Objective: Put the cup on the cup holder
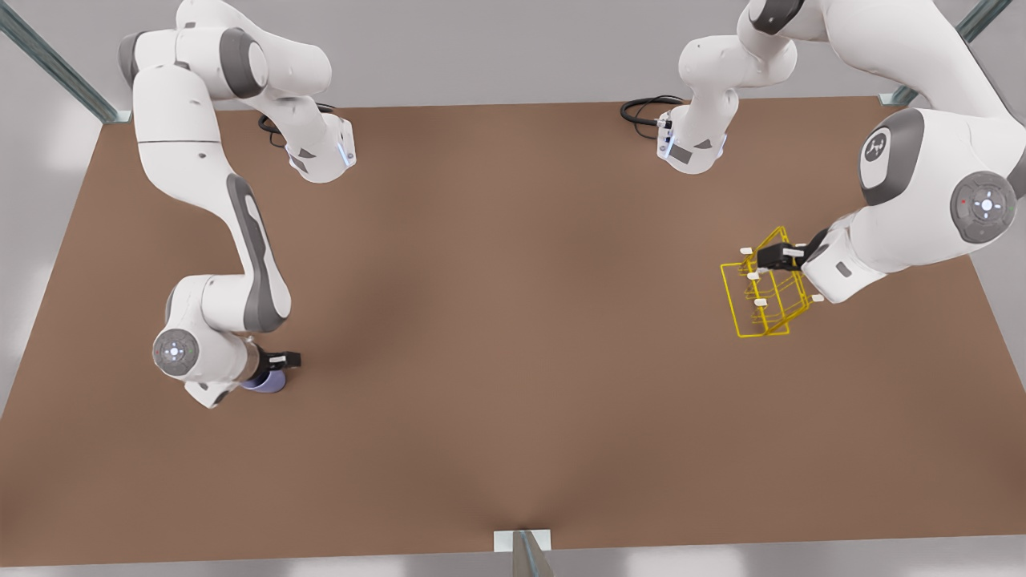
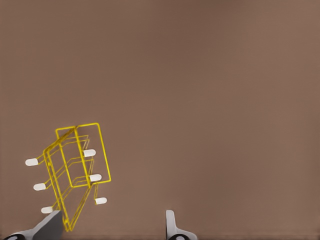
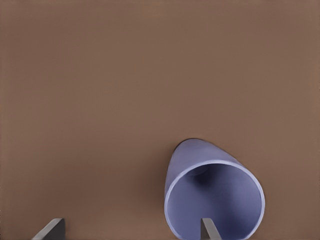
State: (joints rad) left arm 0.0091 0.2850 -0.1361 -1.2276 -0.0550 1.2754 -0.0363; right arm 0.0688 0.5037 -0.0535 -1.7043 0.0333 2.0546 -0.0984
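The cup (image 1: 266,382), a plain lavender-blue tapered one, stands on the brown surface (image 1: 513,336) at the front view's left, toward the near side. It is upright with its wider rim up; in the right wrist view the cup (image 3: 212,197) shows its open mouth and hollow inside.

The right hand (image 1: 282,361) is at the cup, low over its rim. Its fingers stand wide apart: in the right wrist view one fingertip (image 3: 209,229) sits over the cup's mouth, inside the rim line, while the other (image 3: 51,229) is out over bare surface well to the side. Whether either finger touches the cup I cannot tell; the hand holds nothing.

The cup holder (image 1: 765,296), a rack of thin yellow wire with short white-tipped pegs, stands on the surface at the front view's right, well apart from the cup. In the left wrist view the cup holder (image 2: 75,172) appears as a rectangular frame seen at a slant, with three pegs out to one side and three to the other.

The left hand (image 1: 776,255) is at the far upper end of the rack. Its fingers are spread wide: in the left wrist view one fingertip (image 2: 47,224) lies right against the rack's wire, the other (image 2: 171,224) is off over bare surface. It holds nothing.
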